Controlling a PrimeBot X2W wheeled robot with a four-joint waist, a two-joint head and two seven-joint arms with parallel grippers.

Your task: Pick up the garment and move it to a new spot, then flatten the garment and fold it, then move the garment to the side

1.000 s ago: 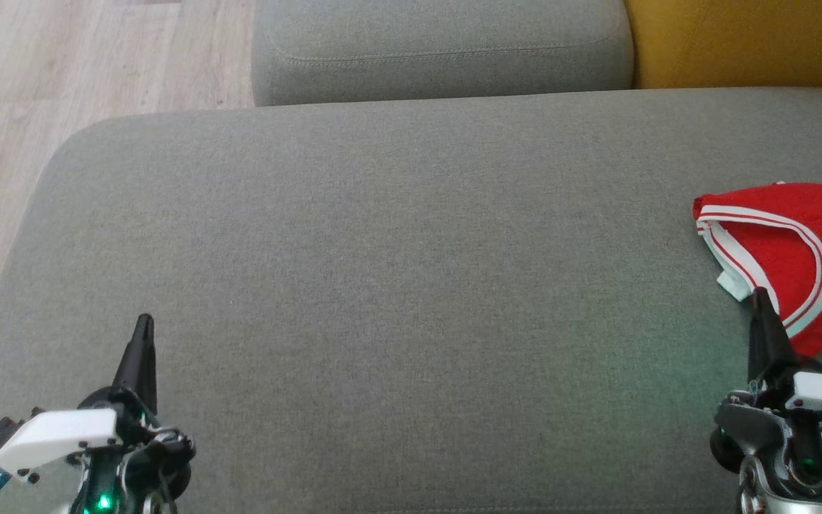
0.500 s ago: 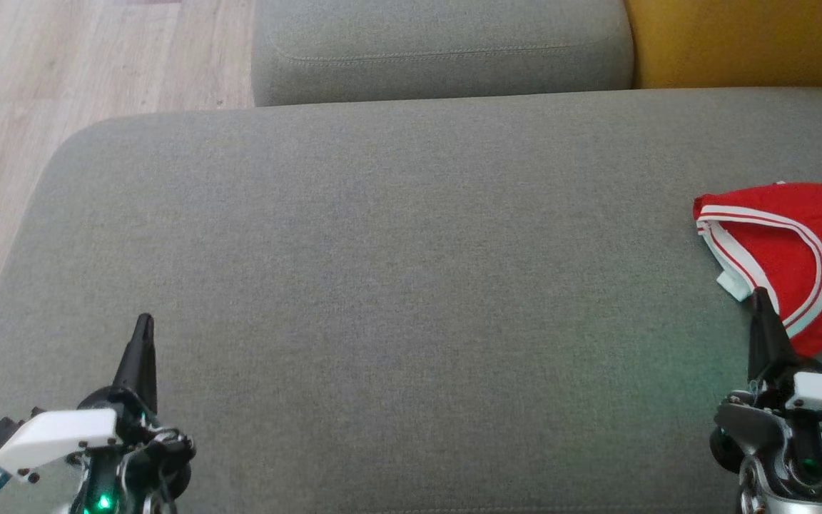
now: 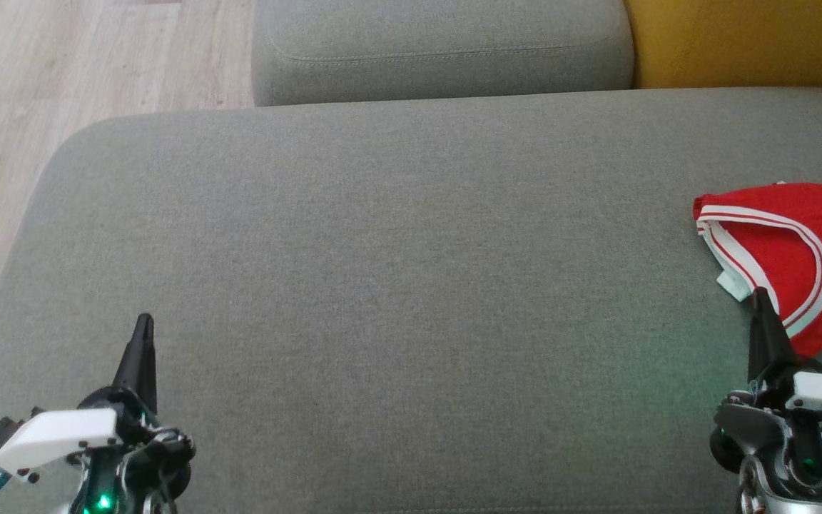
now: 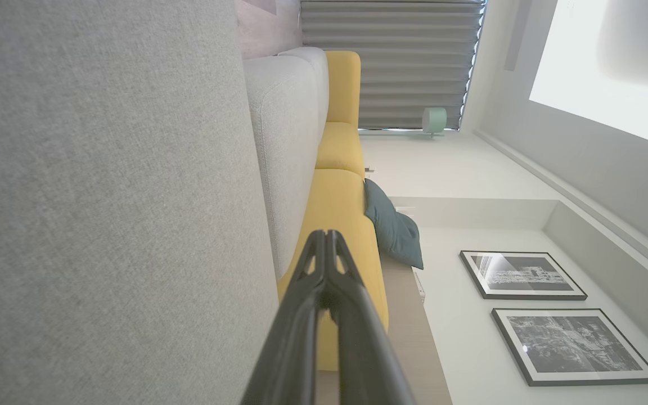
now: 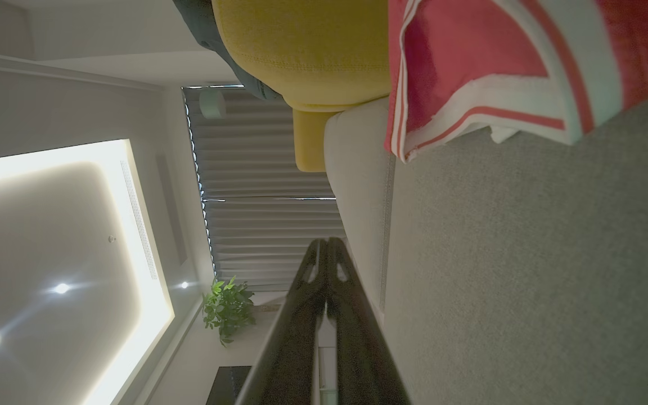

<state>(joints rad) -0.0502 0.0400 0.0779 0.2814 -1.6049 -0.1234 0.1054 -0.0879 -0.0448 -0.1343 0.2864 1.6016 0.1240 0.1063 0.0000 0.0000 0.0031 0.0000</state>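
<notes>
Red with white-striped trim, the garment (image 3: 796,243) lies at the right edge of the grey sofa cushion (image 3: 397,285) (part of it runs out of the head view). The right claw (image 3: 759,294) is at the cushion's near right, fingers pressed together and empty, its tip just beside the garment's near hem. The left claw (image 3: 143,321), likewise closed on nothing, is at the cushion's near left, well apart from the garment.

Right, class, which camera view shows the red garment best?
The head view: the red garment lies on the grey cushion, its striped trim clear, though the frame's right edge cuts it off. The right wrist view catches a close, sideways corner.
</notes>
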